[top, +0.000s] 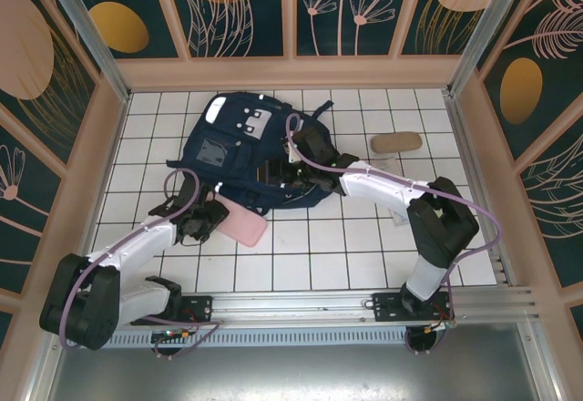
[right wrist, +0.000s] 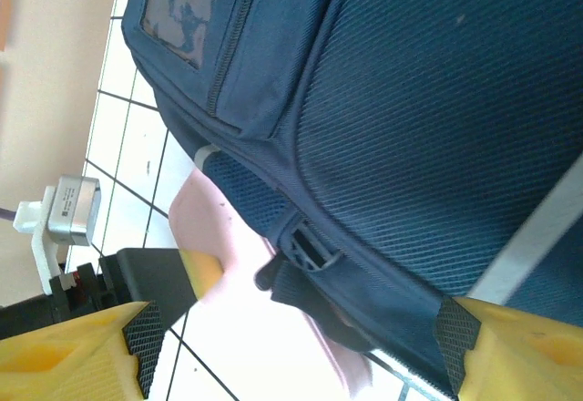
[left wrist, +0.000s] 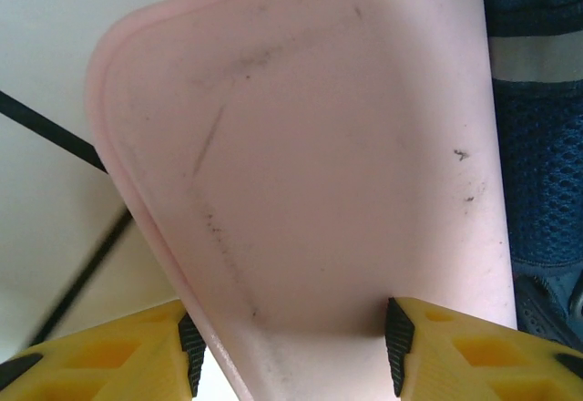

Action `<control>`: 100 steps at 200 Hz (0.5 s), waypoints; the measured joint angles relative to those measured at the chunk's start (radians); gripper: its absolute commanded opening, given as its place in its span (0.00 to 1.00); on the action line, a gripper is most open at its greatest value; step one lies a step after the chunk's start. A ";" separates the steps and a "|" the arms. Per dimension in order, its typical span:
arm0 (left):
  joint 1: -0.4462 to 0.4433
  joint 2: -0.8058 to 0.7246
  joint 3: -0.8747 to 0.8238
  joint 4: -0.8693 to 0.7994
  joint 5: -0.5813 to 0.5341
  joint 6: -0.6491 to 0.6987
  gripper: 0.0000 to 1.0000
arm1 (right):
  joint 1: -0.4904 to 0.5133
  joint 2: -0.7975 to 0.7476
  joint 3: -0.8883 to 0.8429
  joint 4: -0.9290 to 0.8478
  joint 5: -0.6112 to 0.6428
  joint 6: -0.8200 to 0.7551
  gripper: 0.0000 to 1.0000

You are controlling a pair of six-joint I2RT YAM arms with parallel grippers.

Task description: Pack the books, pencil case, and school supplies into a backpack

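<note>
The navy backpack (top: 239,150) lies flat on the white tiles at the middle back. A flat pink case (top: 246,227) rests at its near edge, partly tucked under the fabric. My left gripper (top: 213,220) is open over the pink case (left wrist: 301,146), its black pads (left wrist: 393,342) set apart. My right gripper (top: 284,177) hovers open over the backpack's near edge (right wrist: 410,100), a strap buckle (right wrist: 305,251) between its wide-set fingers. The pink case (right wrist: 205,223) and a yellow left finger (right wrist: 202,269) show below it. The books are out of view.
A tan oblong pouch (top: 394,142) lies on the tiles to the right of the backpack. Wooden walls (top: 105,164) close in the table on three sides. The metal rail (top: 301,305) with both arm bases runs along the near edge.
</note>
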 measured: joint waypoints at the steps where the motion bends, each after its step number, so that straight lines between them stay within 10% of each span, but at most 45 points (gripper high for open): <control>1: -0.001 0.001 0.001 0.000 0.000 -0.001 0.55 | 0.000 0.000 0.000 0.000 0.000 0.000 0.80; 100: -0.020 -0.008 0.045 -0.074 -0.075 -0.011 0.56 | 0.003 0.209 0.103 -0.005 -0.013 -0.019 0.69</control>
